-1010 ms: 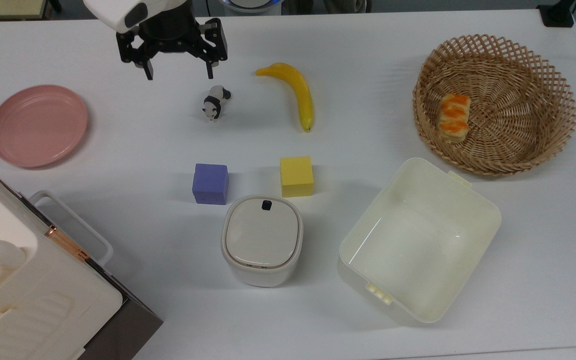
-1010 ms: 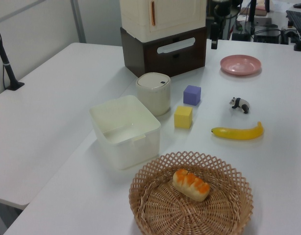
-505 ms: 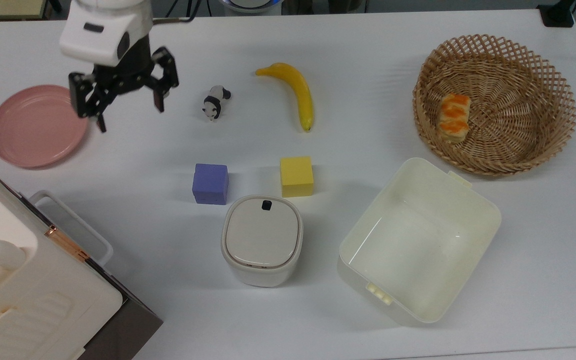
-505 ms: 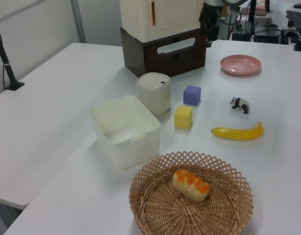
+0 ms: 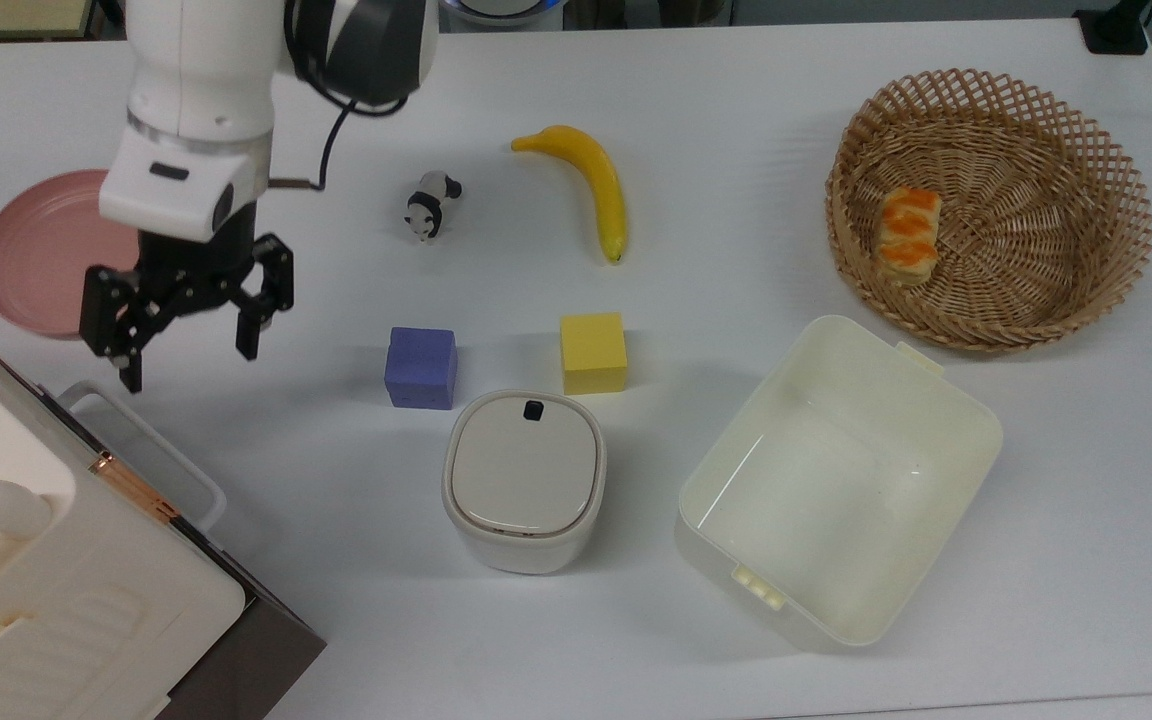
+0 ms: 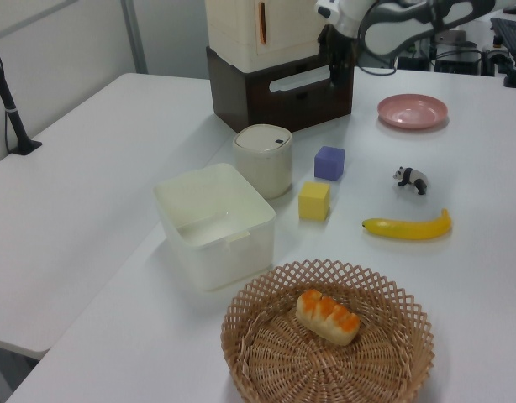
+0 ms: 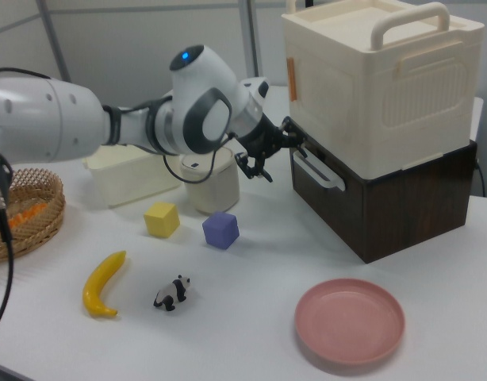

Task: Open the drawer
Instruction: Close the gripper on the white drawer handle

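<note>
The dark brown wooden drawer (image 7: 370,202) with its white loop handle (image 5: 151,440) sits shut at the bottom-left corner of the top view, under a cream plastic box with a carry handle (image 7: 378,75) stacked on top of it. In the right view the drawer's front panel faces left, toward the rest of the white table (image 5: 736,100).

The black two-finger gripper (image 5: 186,345) on the white arm hangs just in front of that handle, fingers spread apart with nothing between them (one fingertip looks very close to the loop's upper end in the top view, though I cannot tell whether it touches). In the left view the gripper (image 6: 337,70) stands right before the drawer front.

Behind the arm in the top view lies a round pink plate (image 5: 31,250), partly covered by the wrist. To the top view's right of the gripper is a purple cube (image 5: 421,366), then a yellow cube (image 5: 593,352), and just below them a white lidded square container (image 5: 523,480). Farther up lie a small panda figure (image 5: 430,204) and a yellow banana (image 5: 591,185). A cream plastic open bin (image 5: 836,480) sits at the lower right, and above it a round wicker basket (image 5: 1086,230) holds an orange-topped piece of bread (image 5: 908,235).
</note>
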